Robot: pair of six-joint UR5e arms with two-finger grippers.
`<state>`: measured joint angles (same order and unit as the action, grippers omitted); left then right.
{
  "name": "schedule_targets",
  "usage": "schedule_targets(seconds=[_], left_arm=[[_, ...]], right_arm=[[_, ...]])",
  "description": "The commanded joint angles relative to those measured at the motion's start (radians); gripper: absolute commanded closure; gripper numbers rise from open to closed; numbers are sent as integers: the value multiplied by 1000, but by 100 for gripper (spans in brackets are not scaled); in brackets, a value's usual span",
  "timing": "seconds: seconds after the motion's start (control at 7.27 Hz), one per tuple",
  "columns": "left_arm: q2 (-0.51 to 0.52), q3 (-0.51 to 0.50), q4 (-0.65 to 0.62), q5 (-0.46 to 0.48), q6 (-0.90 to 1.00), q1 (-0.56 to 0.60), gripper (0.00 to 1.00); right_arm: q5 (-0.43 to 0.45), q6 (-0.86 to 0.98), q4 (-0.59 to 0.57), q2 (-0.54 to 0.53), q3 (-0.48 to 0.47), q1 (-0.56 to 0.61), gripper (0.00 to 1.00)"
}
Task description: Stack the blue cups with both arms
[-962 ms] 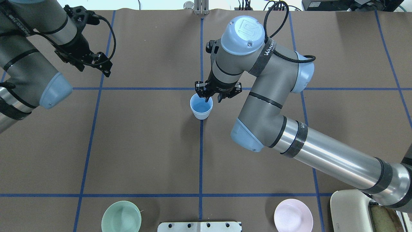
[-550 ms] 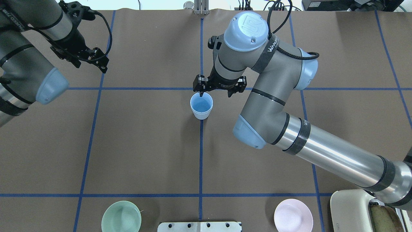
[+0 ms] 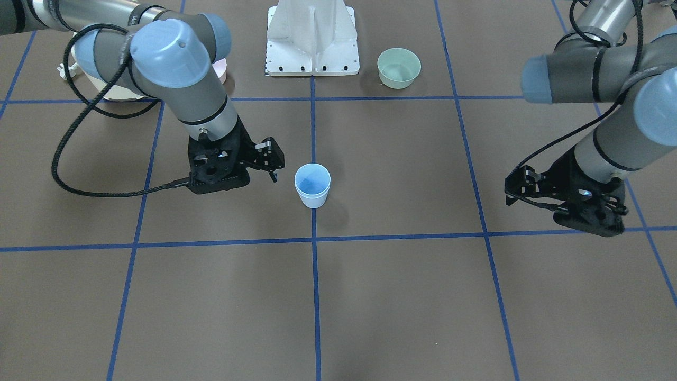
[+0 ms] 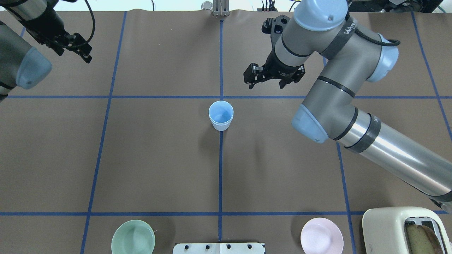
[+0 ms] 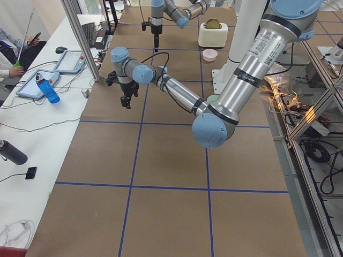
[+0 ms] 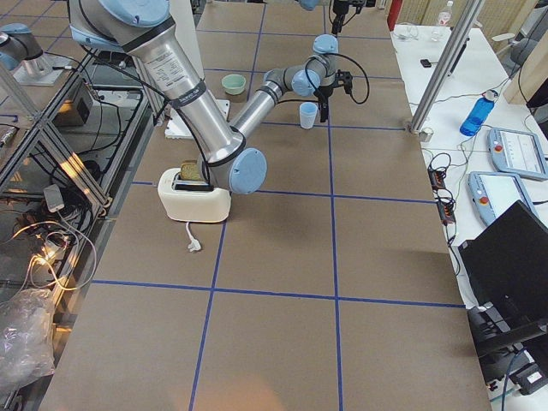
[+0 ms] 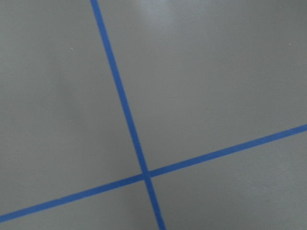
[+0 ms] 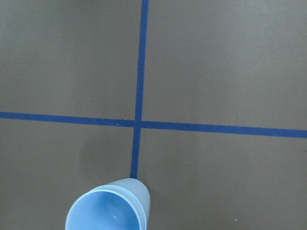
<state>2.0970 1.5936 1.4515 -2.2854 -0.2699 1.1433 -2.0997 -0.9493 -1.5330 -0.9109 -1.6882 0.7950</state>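
The blue cups (image 4: 221, 115) stand upright at the table's middle on a tape crossing, one nested in the other. Two rims show in the right wrist view (image 8: 110, 208). They also show in the front view (image 3: 312, 184) and in the right side view (image 6: 308, 114). My right gripper (image 4: 265, 85) is open and empty, above the table and beyond the cups to their right, apart from them (image 3: 271, 161). My left gripper (image 4: 84, 49) is open and empty at the far left, well away from the cups (image 3: 514, 185). The left wrist view shows only table and tape.
A mint-green bowl (image 4: 133, 237) and a pink bowl (image 4: 321, 236) sit near the robot's edge. A cream toaster (image 4: 399, 231) stands at the near right corner. The white base stand (image 3: 312, 39) sits between the bowls. Blue tape lines cross the brown table (image 4: 159, 158).
My right gripper was at the cup's rim, opened wider, then drew away toward the far right. My left gripper moved farther left and back. The cups stayed put.
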Motion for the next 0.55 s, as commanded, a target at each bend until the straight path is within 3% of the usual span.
schedule_targets(seconds=[0.0, 0.41], left_arm=[[-2, -41, -78, 0, 191, 103, 0], [-67, -118, -80, -5, 404, 216, 0]], right_arm=[[24, 30, -1, -78, -48, 56, 0], [12, 46, -3, -201, -44, 217, 0]])
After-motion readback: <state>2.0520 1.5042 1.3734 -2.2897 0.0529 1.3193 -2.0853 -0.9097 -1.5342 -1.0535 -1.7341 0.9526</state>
